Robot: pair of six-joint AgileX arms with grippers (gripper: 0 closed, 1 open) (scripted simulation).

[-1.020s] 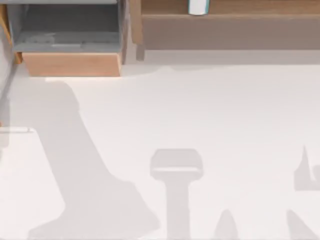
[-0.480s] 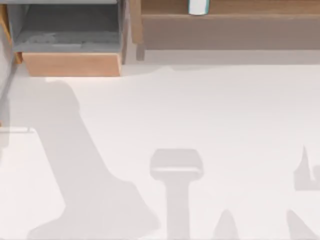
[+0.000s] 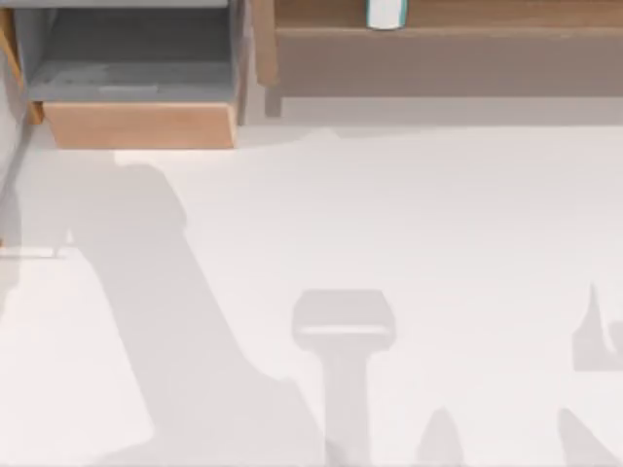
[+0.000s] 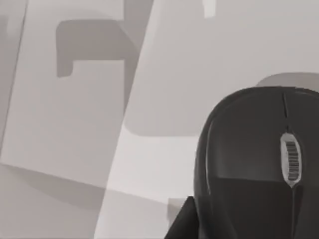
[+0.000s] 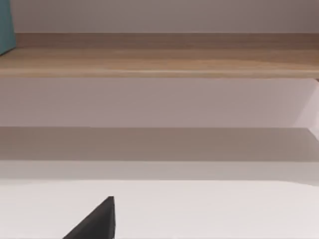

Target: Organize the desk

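The desk [image 3: 409, 214] is a plain white top with arm shadows lying across it. A light-wood shelf [image 3: 448, 49] runs along its back. A grey-lined drawer box [image 3: 136, 125] stands open at the back left. In the left wrist view a dark computer mouse [image 4: 254, 164] with a scroll wheel hangs close to the camera, above the white top. My left gripper is shut on it, and one black finger [image 4: 182, 221] shows beside it. A black part of my right gripper [image 5: 97, 221] shows low in the right wrist view, facing the shelf [image 5: 159, 59].
A small white and teal object [image 3: 386, 14] stands on the shelf near the middle, and its teal side [image 5: 6, 25] shows in the right wrist view. A thin pale edge [image 3: 34, 253] lies on the desk at the far left.
The left arm's broad shadow on the desk has shifted to the right. The right arm's shadows have stayed where they were.
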